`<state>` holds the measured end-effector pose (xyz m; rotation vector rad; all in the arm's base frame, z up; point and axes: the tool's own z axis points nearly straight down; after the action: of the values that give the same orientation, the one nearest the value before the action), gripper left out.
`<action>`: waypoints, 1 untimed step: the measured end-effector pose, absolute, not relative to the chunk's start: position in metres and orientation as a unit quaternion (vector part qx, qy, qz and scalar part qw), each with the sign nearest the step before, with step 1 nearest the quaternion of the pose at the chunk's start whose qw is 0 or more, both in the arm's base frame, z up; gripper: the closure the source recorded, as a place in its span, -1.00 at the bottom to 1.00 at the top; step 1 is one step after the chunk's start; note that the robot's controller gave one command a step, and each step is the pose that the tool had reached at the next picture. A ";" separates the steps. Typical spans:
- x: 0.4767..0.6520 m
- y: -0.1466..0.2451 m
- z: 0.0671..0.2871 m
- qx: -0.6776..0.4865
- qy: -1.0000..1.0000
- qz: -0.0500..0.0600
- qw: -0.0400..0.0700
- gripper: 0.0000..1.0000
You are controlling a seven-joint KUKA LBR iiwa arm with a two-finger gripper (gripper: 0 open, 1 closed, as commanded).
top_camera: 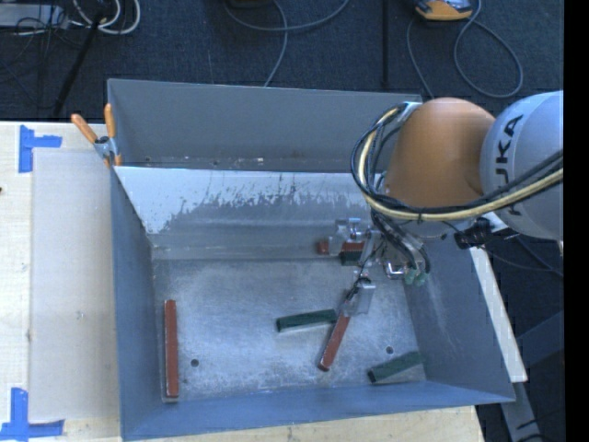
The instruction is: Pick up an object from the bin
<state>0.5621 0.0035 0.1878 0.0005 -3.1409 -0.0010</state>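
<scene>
The gripper (359, 295) hangs low in the grey metal bin (230, 127), at the upper end of a slim reddish-brown stick (333, 341).
In the camera view the stick lies right of centre on the scuffed floor, its long axis slanting from the gripper down and to the left, so most of it lies below-left of the tool. Whether the gripper is spread, pressed together or pinching the stick I cannot tell. A dark green flat bar (306, 320) lies just beside the stick on its left, nearly crosswise to it. A dark green block (396, 368) rests near the right wall, a long reddish-brown bar (170, 348) along the left wall, and a small reddish-brown block (324, 246) at the back. All look rigid and straight-edged.
</scene>
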 end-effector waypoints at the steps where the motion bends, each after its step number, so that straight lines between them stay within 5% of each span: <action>1: 0.561 0.056 0.065 0.055 -0.998 -0.001 0.004 -1.00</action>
<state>0.5613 0.0562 0.0651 0.1720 -3.1297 -0.0020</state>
